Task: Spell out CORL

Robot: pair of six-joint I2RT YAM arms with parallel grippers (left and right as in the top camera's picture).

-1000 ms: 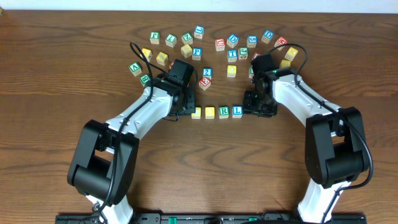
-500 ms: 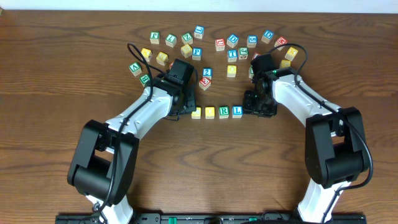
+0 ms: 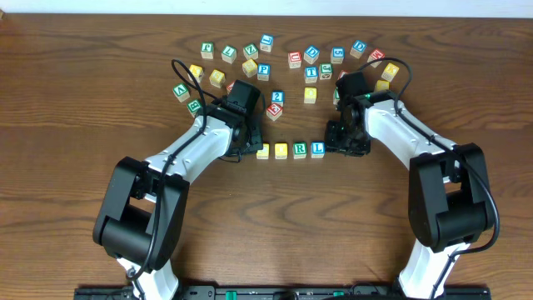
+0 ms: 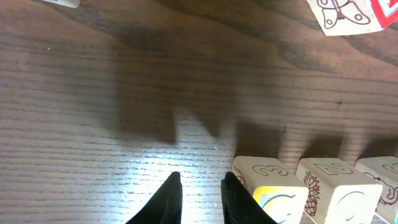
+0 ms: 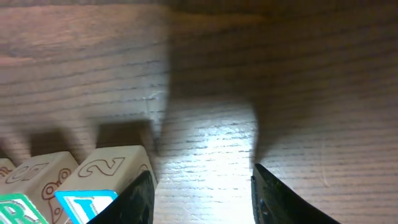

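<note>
You see the four CORL cubes (image 3: 291, 151) in a row mid-desk (image 3: 75, 100): two yellow tops, then the green R (image 3: 300, 150) and the blue L (image 3: 317, 150). At the yellow end the left jaws are slightly open. Beside the L the right jaws stand apart over bare desk. Toward the far edge, spare cubes (image 3: 265, 71) form an arc, the nearest one (image 3: 275, 111) near the row.

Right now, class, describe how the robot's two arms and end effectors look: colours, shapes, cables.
The left arm and right arm have white links between bulky black joint housings, with thin black cables looping near the wrists. The left end effector and right end effector each have two black tapered fingers.
</note>
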